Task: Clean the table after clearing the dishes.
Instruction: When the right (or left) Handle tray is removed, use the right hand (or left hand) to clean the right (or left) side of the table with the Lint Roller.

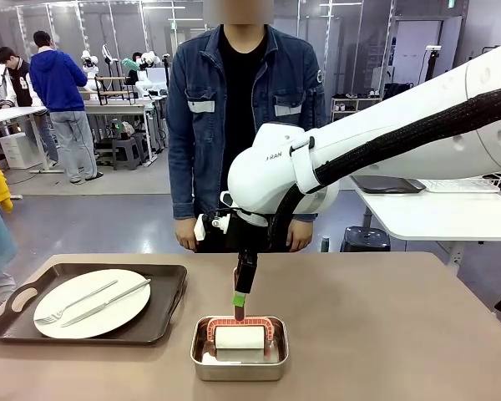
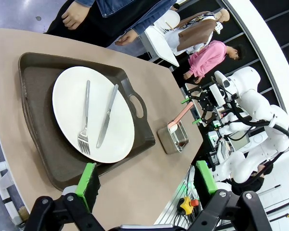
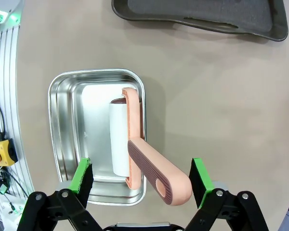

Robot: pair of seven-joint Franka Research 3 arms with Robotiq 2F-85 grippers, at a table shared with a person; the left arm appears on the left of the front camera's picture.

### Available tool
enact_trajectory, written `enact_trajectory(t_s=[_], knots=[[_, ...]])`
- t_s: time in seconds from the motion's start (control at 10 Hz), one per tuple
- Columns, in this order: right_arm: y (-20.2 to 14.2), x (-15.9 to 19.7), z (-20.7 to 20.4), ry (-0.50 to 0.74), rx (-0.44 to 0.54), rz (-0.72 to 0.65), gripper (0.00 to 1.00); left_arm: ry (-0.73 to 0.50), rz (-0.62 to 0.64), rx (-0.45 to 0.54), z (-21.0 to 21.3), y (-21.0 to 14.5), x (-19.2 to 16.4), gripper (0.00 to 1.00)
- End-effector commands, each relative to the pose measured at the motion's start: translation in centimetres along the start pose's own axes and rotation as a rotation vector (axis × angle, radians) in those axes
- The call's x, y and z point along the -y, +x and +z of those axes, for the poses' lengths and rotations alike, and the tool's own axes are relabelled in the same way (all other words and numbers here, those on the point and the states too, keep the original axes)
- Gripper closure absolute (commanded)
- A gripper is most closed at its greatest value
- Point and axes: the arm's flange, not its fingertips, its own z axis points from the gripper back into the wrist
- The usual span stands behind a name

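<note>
The right tool (image 3: 142,179) stands wide, its green pads (image 3: 84,177) set on either side of a salmon-pink handle (image 3: 156,173) without touching it. The handle belongs to a lint roller (image 3: 118,139) whose white drum lies in a small steel pan (image 3: 62,101), with the handle slanting up and out over the pan's rim. In the front view this tool points straight down over the pan, hung from the right arm, which reaches in across the middle. The pan sits on the beige-brown bench (image 3: 221,96), close to the robot's edge and about midway along it.

The left tool (image 2: 145,182) is also wide and holds nothing; it hangs above the bench just beside the near rim of a dark brown handled tray (image 2: 38,72). On the tray lies a round white plate (image 2: 67,96), and on the plate a fork (image 2: 85,120) and a knife (image 2: 107,115) lie side by side, apart from each other. The tray rests on the robot's left part of the bench, near the pan but not touching it.

A person (image 1: 242,109) in a denim jacket stands at the far side of the bench, both hands (image 2: 74,17) hanging low at the bench edge, touching nothing.
</note>
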Motion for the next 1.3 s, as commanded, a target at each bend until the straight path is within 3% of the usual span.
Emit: enact_trajectory(t_s=[0.0,0.2,0.3,0.5,0.6,0.8,1.2], knots=[[0.2,-0.1,0.0,-0.001,0.002,0.001,0.0,0.003,-0.002,-0.002,0.3,-0.1,0.2,0.0],[0.0,0.0,0.0,0.0,0.0,0.0,0.0,0.003,-0.002,-0.002,0.3,-0.1,0.2,0.0],[-2.4,0.6,1.1,-0.001,0.077,-0.105,0.0,0.003,-0.002,-0.002,0.3,-0.1,0.2,0.0],[-8.3,1.6,4.6,0.037,0.332,-0.266,0.0,0.003,-0.002,-0.002,0.3,-0.1,0.2,0.0],[-10.6,2.1,5.6,0.03,0.392,-0.341,0.0,0.003,-0.002,-0.002,0.3,-0.1,0.2,0.0],[-16.8,2.4,6.1,0.129,0.499,-0.474,0.0,0.003,-0.002,-0.002,0.3,-0.1,0.2,0.0],[-29.3,0.4,6.3,0.364,0.851,-0.766,0.0,0.003,-0.002,-0.002,0.3,-0.1,0.2,0.0]])
